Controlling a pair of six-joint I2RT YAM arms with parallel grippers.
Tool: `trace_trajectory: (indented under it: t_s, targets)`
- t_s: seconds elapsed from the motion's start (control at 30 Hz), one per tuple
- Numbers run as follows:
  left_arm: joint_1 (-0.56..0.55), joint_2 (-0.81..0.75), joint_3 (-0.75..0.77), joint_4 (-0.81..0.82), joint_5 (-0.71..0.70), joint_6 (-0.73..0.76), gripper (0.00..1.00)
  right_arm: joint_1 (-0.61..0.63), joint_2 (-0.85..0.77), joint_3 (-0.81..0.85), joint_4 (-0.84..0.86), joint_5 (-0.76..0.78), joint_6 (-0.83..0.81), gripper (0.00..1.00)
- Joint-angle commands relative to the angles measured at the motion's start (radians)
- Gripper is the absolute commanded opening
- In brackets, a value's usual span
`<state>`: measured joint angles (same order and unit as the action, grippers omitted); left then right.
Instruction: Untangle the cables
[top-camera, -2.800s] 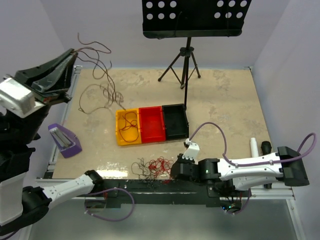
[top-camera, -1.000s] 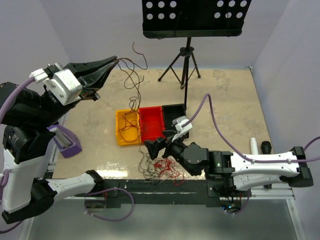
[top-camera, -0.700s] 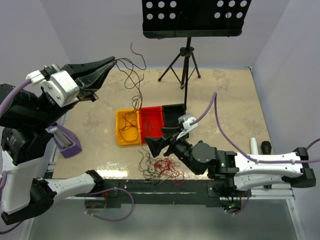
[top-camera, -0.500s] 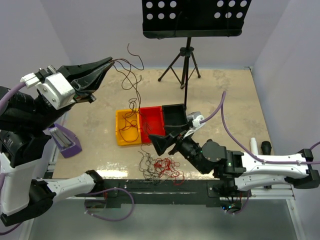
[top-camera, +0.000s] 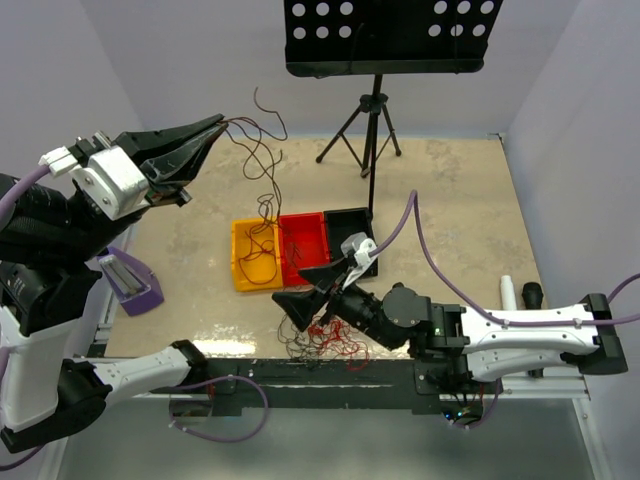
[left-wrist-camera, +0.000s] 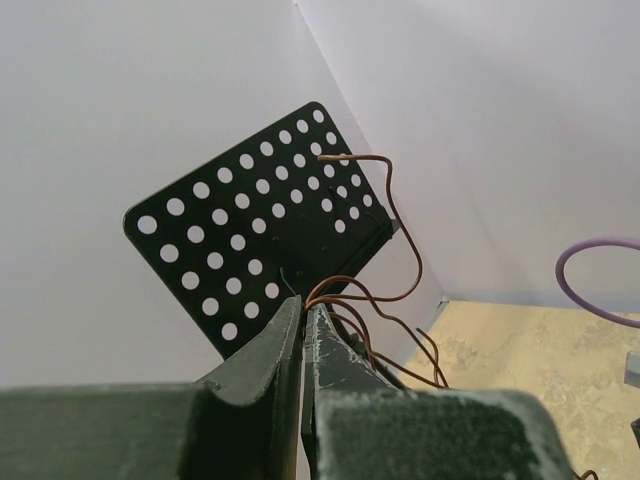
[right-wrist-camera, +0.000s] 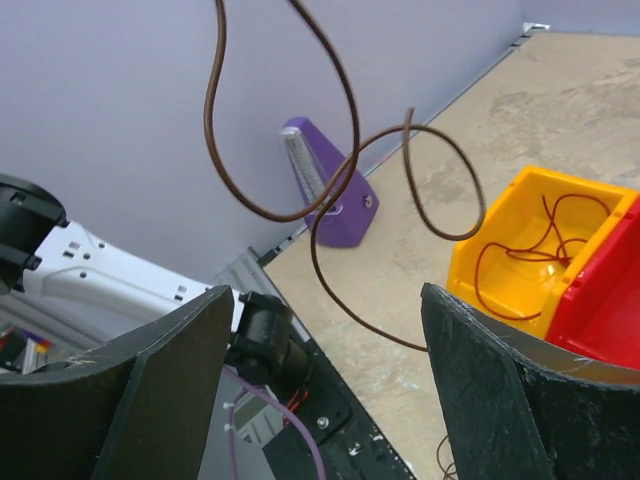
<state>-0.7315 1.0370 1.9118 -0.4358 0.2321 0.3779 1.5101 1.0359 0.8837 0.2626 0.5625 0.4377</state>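
A tangle of red and dark cables lies on the table near its front edge, partly hidden by my right arm. My left gripper is raised high at the left, shut on one brown cable that curls down toward the yellow bin. In the left wrist view the jaws pinch that brown cable at their tips. My right gripper hovers high above the tangle's left side, open. In the right wrist view the brown cable loops in front of its open fingers, untouched.
A red bin and a black bin stand beside the yellow one, which holds a brown wire. A purple wedge-shaped device sits at the left edge. A black music stand stands at the back. A white cylinder lies at the right.
My right gripper has risen high above the tangle, its jaws wide open but now closing. The left gripper keeps holding the brown cable high, almost still.
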Motion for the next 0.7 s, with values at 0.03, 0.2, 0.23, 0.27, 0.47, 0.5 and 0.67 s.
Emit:
trace_trajectory:
  t_s: [0.03,0.2,0.23,0.27,0.47,0.5,0.67]
  targets:
    - [0.003,-0.011,0.001,0.012,0.001,0.0,0.06,0.001,0.015,-0.003,0.093,-0.05,0.006,0.79]
    - [0.003,-0.011,0.009,0.012,0.003,-0.011,0.06,0.001,0.098,0.046,0.043,0.045,0.018,0.71]
    - [0.004,-0.014,0.009,0.009,0.004,-0.011,0.06,0.001,0.117,0.064,0.018,0.072,0.028,0.66]
    - [0.003,-0.014,0.01,0.009,0.004,-0.013,0.06,0.002,0.136,0.084,-0.002,0.097,0.035,0.61]
    - [0.003,-0.04,0.0,0.006,-0.034,0.009,0.04,0.002,0.101,0.113,-0.1,0.227,0.079,0.04]
    - [0.003,-0.048,-0.011,0.014,-0.054,0.019,0.04,0.001,0.08,0.109,-0.136,0.255,0.093,0.0]
    - [0.004,-0.11,-0.082,0.081,-0.224,0.071,0.0,0.001,-0.046,0.084,-0.351,0.431,0.246,0.0]
